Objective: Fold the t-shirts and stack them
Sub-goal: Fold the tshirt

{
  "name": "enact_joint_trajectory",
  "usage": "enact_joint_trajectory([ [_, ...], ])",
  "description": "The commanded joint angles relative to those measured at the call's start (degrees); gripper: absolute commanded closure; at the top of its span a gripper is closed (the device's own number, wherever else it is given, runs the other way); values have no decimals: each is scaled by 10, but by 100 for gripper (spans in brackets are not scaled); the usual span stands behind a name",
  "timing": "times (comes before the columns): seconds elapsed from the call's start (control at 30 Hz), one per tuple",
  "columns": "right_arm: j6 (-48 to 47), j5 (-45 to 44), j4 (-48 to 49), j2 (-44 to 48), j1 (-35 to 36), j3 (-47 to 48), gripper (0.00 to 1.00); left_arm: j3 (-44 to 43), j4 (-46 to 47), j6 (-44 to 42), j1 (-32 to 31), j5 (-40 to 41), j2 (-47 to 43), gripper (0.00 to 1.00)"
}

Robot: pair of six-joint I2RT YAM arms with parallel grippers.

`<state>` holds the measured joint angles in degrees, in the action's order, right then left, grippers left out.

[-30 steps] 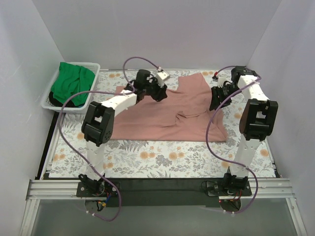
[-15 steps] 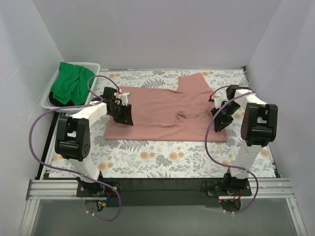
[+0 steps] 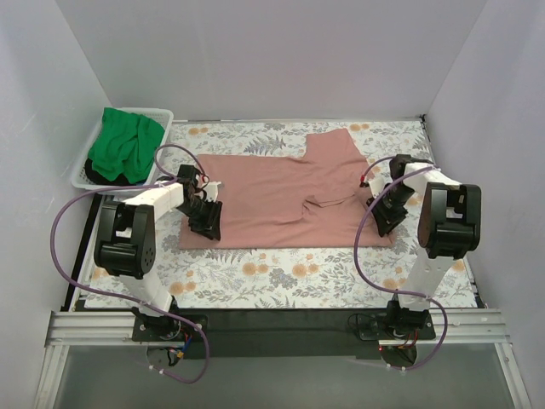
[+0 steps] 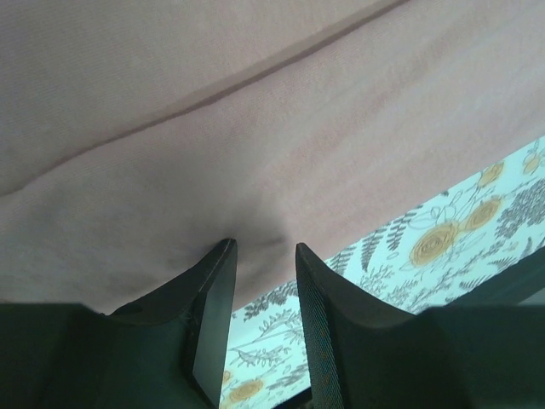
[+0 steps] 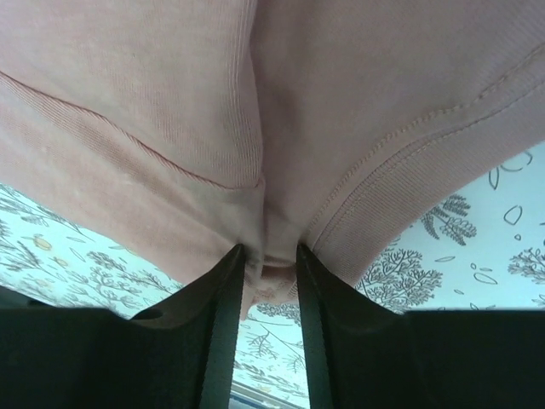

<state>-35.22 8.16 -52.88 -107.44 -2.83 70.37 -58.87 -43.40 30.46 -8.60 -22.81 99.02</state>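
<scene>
The salmon-pink t-shirt (image 3: 281,192) lies spread on the floral cloth, one sleeve pointing to the far side. My left gripper (image 3: 207,223) is at its near-left corner, part open over the edge; the cloth puckers at the tips in the left wrist view (image 4: 266,247). My right gripper (image 3: 383,223) is at the near-right corner, part open around a bunched hem (image 5: 281,256) that shows between its fingers. The green t-shirt (image 3: 123,145) lies crumpled in the white basket (image 3: 162,115) at the far left.
The floral-patterned cloth (image 3: 289,273) covers the table. White walls close in the left, far and right sides. The arm bases and a metal rail (image 3: 272,324) run along the near edge.
My left gripper swung from the shirt's far middle to its left edge, then nearer. My right gripper came from the far right to the near-right corner. The shirt lies flatter on the left.
</scene>
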Motion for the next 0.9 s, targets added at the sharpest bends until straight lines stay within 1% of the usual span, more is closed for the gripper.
enact_joint_trajectory([
  [0.0,-52,-61,21,15,-4,-29,61,11,-78,-40,4,48,-16,67],
  [0.03,-53,-54,7,20,-4,-23,59,10,-83,-47,4,50,-18,66],
  [0.13,-41,21,-32,32,-4,43,58,-28,-85,-58,5,23,-44,66],
  [0.17,-28,77,-68,29,-4,101,58,-71,-85,-66,5,-38,-51,64],
  [0.23,-4,133,-87,24,-4,154,58,-122,-67,-68,3,-98,-49,61],
  [0.27,27,217,-89,13,-4,212,58,-205,-44,-60,-14,-173,-9,54],
  [0.3,27,218,-86,7,-4,213,58,-206,-43,-54,-14,-174,-8,53],
  [0.33,48,229,-81,-2,-2,246,57,-270,-24,-46,-39,-191,11,53],
  [0.37,60,247,-78,-14,-2,266,59,-299,-14,-44,-54,-203,54,52],
  [0.4,71,253,-78,-46,-1,285,62,-323,1,-36,-69,-212,73,51],
  [0.43,81,261,-82,-64,1,322,65,-373,35,-5,-100,-230,94,52],
  [0.47,95,271,-85,-79,1,334,69,-393,53,13,-114,-243,118,53],
  [0.5,99,289,-87,-100,1,342,70,-417,66,31,-127,-265,157,54],
  [0.53,103,297,-88,-106,3,346,70,-434,95,64,-157,-284,179,56],
  [0.57,106,305,-88,-109,5,340,70,-453,117,88,-172,-290,194,59],
  [0.63,108,319,-86,-108,9,324,70,-459,180,124,-213,-290,230,62],
  [0.67,108,325,-85,-107,11,316,71,-464,196,147,-227,-271,240,66],
  [0.7,109,335,-83,-101,13,297,73,-466,211,157,-250,-260,260,68],
  [0.77,116,333,-70,-96,22,275,74,-475,231,168,-269,-252,281,71],
  [0.8,125,318,-51,-94,26,254,76,-482,232,171,-279,-235,290,73],
  [0.87,130,297,-30,-94,27,232,79,-484,235,173,-300,-231,314,74],
])
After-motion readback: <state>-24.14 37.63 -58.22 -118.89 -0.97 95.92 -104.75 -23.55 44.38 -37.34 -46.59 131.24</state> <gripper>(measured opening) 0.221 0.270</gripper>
